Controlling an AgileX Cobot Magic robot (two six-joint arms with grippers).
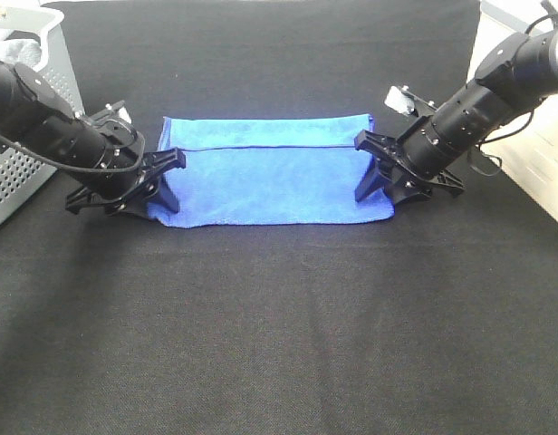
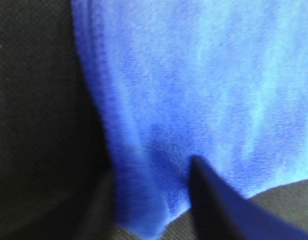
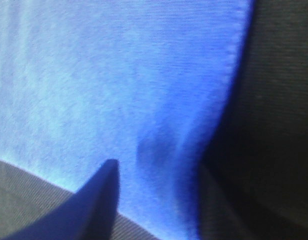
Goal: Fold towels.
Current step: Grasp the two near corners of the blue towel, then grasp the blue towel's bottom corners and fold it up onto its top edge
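Observation:
The royal-blue towel (image 1: 270, 172) lies flat on the black table, its far long edge folded over into a narrow band. My left gripper (image 1: 170, 178) is open and low, its two fingers straddling the towel's left short edge. In the left wrist view the towel (image 2: 204, 90) fills most of the picture and its edge runs between the open gripper's (image 2: 149, 200) fingers. My right gripper (image 1: 362, 165) is open and low, straddling the right short edge. In the right wrist view the hemmed edge of the towel (image 3: 119, 85) runs between the gripper's (image 3: 159, 200) fingers.
A perforated grey basket (image 1: 43, 100) stands at the far left with a grey cloth (image 1: 12, 45) in it, just behind my left arm. The black table cover (image 1: 279, 335) ends at a pale surface (image 1: 533, 181) on the right.

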